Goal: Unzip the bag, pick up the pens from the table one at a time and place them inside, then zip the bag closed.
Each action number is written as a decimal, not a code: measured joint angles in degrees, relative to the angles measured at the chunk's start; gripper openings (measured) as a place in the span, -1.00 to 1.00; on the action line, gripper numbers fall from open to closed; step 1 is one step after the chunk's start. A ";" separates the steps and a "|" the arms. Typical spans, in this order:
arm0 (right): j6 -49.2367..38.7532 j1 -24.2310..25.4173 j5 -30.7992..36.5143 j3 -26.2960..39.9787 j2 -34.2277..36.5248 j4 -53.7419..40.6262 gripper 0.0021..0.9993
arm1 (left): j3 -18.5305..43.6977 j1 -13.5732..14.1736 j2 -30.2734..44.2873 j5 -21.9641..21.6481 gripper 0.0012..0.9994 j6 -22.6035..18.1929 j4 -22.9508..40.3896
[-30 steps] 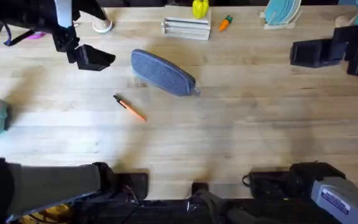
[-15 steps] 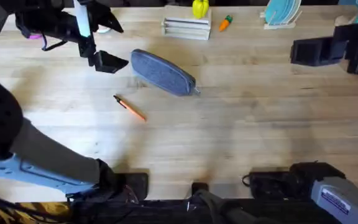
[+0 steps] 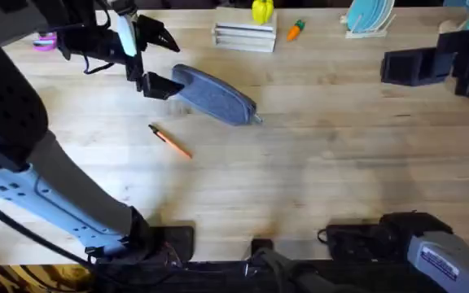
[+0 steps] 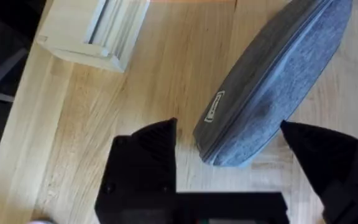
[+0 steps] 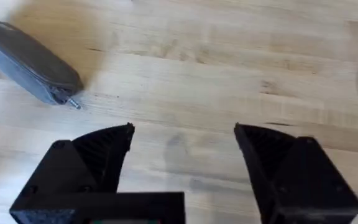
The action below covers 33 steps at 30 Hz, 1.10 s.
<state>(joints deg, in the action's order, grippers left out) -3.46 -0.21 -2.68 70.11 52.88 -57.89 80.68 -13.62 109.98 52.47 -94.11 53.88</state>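
Overhead, we see the bag (image 3: 214, 95) lying slantwise on the table (image 3: 316, 171), toward the far left of centre, its small metal pull (image 3: 258, 120) at the lower right end. The zip looks closed along its length. The left gripper (image 3: 155, 59) sits at the bag's upper left end, its black fingers spread wide; one finger (image 3: 161, 85) lies just beside the bag's rounded end and the other is farther back, toward the far edge. In the left wrist view we find that rounded end of the bag (image 4: 272, 87) between the two spread fingers (image 4: 143, 163), with a small label patch (image 4: 214, 107) on its side; we cannot tell whether either finger touches the fabric.

The pen (image 3: 169, 140) lies on the table nearer us than the bag, apart from it, dark tip pointing up-left.

The right gripper (image 3: 405, 67) rests at the far right of the table, well apart from the bag. In the right wrist view its fingers (image 5: 98, 155) stand wide with nothing between them, and the bag (image 5: 30, 62) with its pull lies farther off
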 joint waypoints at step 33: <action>0.00 0.00 0.00 0.01 0.00 0.00 0.99 | 0.00 0.04 2.83 0.39 0.99 0.92 -3.14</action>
<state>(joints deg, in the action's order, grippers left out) -3.46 -0.21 -2.68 70.12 52.88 -57.89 80.68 -13.58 112.81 52.86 -93.19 50.74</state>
